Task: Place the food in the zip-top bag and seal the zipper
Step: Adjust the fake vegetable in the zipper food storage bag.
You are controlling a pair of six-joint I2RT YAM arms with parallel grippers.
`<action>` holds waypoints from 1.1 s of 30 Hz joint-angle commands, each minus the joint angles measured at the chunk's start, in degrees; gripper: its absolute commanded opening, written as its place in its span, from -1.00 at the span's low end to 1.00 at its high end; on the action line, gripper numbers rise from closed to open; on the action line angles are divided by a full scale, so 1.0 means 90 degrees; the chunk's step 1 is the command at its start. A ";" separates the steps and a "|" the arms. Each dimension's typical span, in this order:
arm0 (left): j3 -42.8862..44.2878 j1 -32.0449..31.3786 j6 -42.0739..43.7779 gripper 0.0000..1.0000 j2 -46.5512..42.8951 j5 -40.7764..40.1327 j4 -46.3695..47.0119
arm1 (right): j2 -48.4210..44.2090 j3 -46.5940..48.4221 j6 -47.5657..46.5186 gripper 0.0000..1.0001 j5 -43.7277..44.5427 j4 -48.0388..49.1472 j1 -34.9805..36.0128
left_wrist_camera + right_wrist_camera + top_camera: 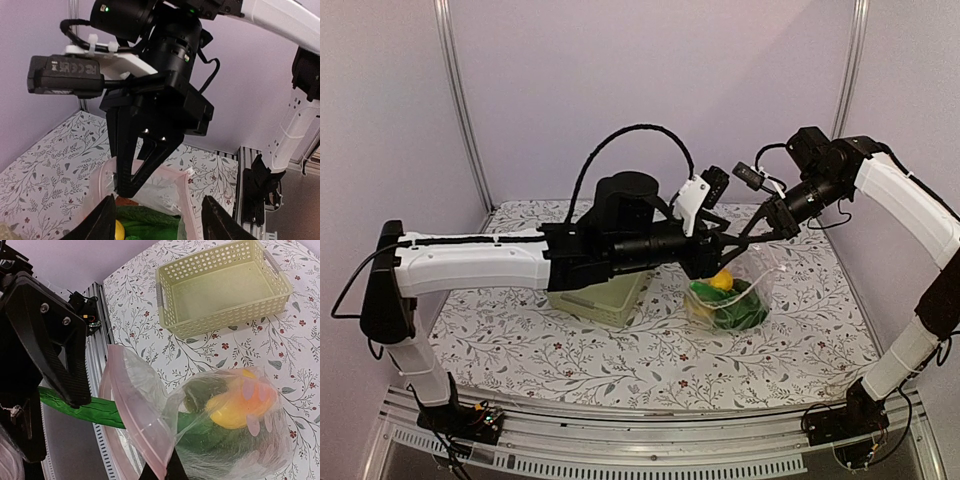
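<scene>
The zip-top bag (752, 283) stands right of centre on the table, mouth held up, with green and yellow food (723, 283) inside. My right gripper (161, 471) is shut on the pink zipper (134, 407) at the bag's rim. Through the plastic show a yellow-orange piece (239, 407) and dark greens. A long green piece (80, 409) sticks out of the mouth under my left gripper's black finger. In the left wrist view my left gripper (159, 212) hangs open over the mouth, its fingers either side of the green food (150, 217), holding nothing.
The pale green lattice basket (220, 285) sits empty left of the bag, partly under my left arm in the top view (595, 300). The flowered table cloth (570, 365) ends at a metal rail along the near edge. Both arms crowd the space above the bag.
</scene>
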 commanded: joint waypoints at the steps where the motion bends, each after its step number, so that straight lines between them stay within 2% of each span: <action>1: 0.0328 -0.0139 -0.0201 0.16 -0.0749 -0.0134 -0.2134 | -0.0164 -0.0084 0.0056 -1.00 0.0033 0.0288 0.0032; 6: 0.0561 -0.0585 -0.0255 0.19 -0.1272 -0.0704 -0.3229 | -0.0155 -0.0174 0.0223 -1.00 0.0405 0.0424 0.0033; 12: 0.1589 -0.0977 -0.0660 0.20 -0.0843 -0.0764 -0.5247 | -0.0152 -0.0116 0.0301 -1.00 0.0505 0.0448 0.0032; 17: 0.2100 -0.1085 -0.0951 0.04 -0.0529 -0.0850 -0.6053 | -0.0200 -0.0178 0.0358 -1.00 0.0665 0.0498 0.0032; 21: 0.2383 -0.1088 -0.1058 0.01 -0.0239 -0.1012 -0.6450 | -0.0235 -0.0264 0.0381 -1.00 0.0718 0.0548 0.0032; 24: 0.2535 -0.1072 -0.1061 -0.14 -0.0071 -0.1225 -0.6572 | -0.0246 -0.0292 0.0391 -1.00 0.0738 0.0550 0.0033; 28: 0.2749 -0.1013 -0.1084 -0.49 0.0083 -0.1393 -0.6718 | -0.0255 -0.0282 0.0400 -1.00 0.0768 0.0548 0.0037; 31: 0.2935 -0.0971 -0.1097 -0.48 0.0183 -0.1398 -0.6939 | -0.0259 -0.0292 0.0400 -1.00 0.0780 0.0549 0.0032; 33: 0.2965 -0.0962 -0.1053 -0.61 0.0200 -0.1353 -0.6999 | -0.0256 -0.0310 0.0391 -1.00 0.0777 0.0567 0.0032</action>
